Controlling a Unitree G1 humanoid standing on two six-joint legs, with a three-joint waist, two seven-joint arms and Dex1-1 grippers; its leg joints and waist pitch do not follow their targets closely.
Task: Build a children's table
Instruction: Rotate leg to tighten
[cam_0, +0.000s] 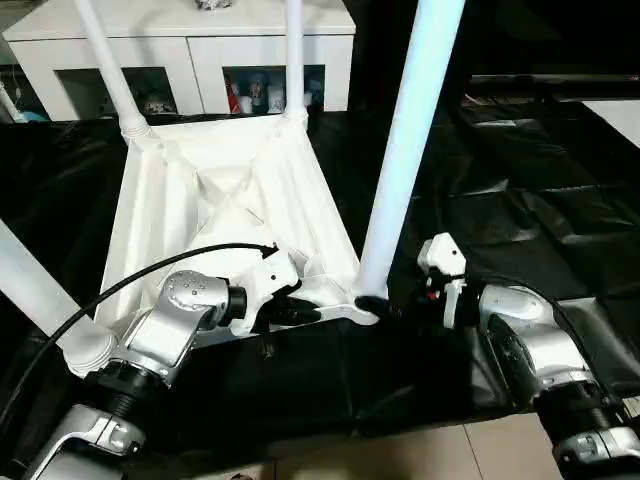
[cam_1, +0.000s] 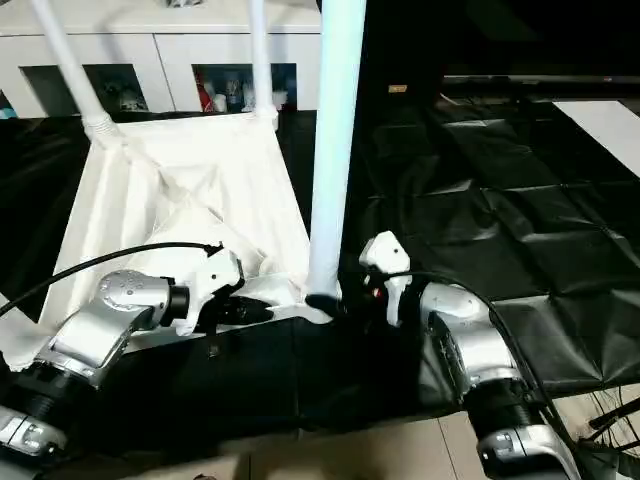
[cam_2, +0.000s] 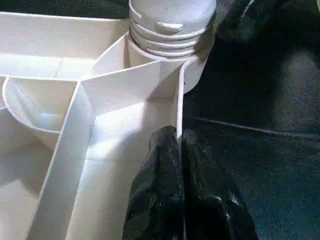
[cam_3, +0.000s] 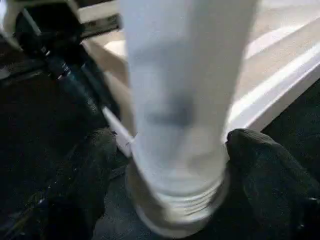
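Upside-down white plastic table top (cam_0: 215, 200), ribbed and X-braced, lies left of centre in the head view on black sheeting (cam_0: 520, 220); white cabinet with glass doors (cam_0: 180, 60) runs along the upper edge. Two white tapered tube legs stand in the far corner sockets (cam_0: 120, 70) (cam_0: 294, 60), a third shows at lower left (cam_0: 35, 290), and the fourth (cam_0: 405, 150) rises just right of centre from the near corner socket (cam_0: 355, 300). My left claw (cam_2: 177, 165) is closed, its tips pinched on the thin wall of the top beside that socket. My right claw (cam_3: 165, 165) stands spread, one finger (cam_3: 265, 170) on each side of the leg's base; I cannot tell whether the pads touch it. Judgement: the step is seating this last leg. Best to keep the left pinch firm so the top does not skate on the sheeting, close the right claw square on the tube low down, hold the tube upright, then press or turn without levering sideways. The left wrist view gives the ringed collar (cam_2: 170, 30) sitting in the socket, which the head view hides behind my arms; the head view alone gives the leg's lean and the other three legs.
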